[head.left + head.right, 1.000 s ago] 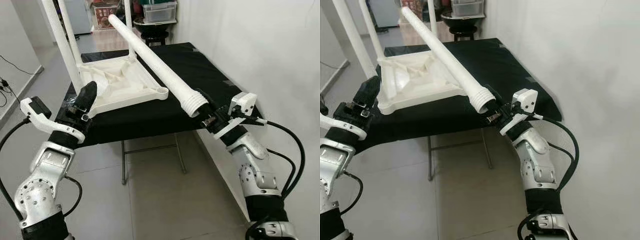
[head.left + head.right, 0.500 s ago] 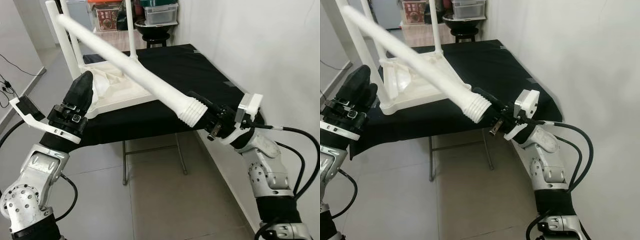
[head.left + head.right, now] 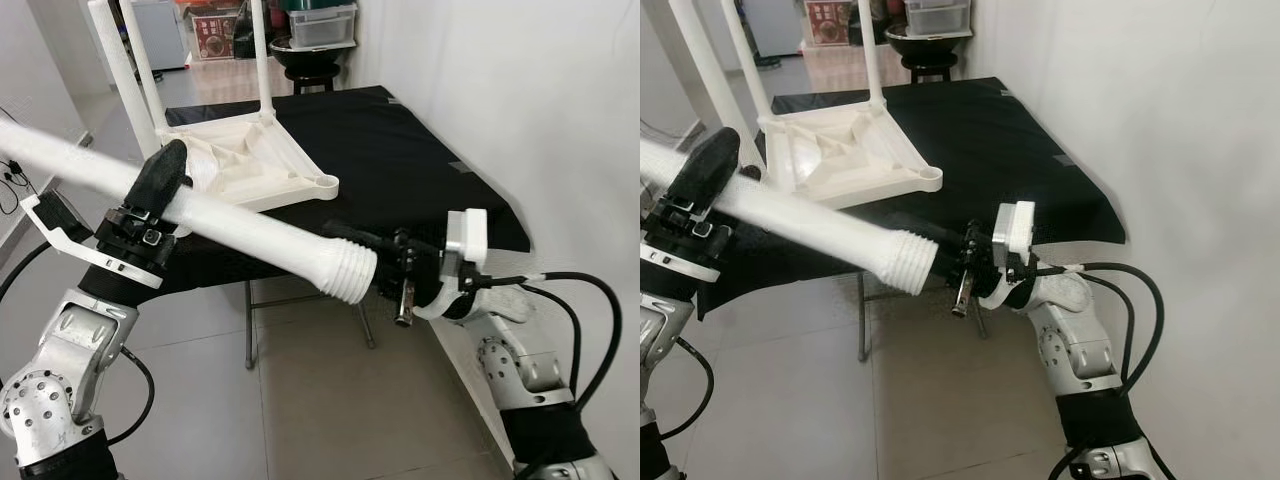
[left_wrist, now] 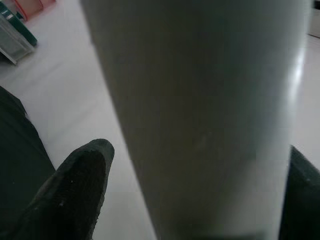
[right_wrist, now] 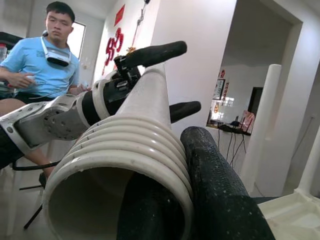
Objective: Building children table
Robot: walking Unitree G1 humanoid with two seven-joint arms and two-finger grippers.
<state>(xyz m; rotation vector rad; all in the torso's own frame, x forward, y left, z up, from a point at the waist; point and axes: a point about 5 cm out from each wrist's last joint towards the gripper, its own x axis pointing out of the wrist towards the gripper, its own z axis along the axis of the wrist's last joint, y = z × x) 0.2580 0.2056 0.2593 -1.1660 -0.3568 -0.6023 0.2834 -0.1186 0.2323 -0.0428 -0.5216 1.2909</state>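
On the black-draped table (image 3: 400, 150) lies an upturned white plastic children's tabletop (image 3: 255, 175). In front, a long white plastic leg (image 3: 200, 215) runs crosswise, ribbed end rightward, pinched by the right gripper (image 3: 365, 262), with the left gripper (image 3: 160, 190) open around it.

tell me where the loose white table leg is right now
In the left eye view the loose leg lies across in front of the black table, held by the right tool, with the left tool open around it, near the upturned tabletop.
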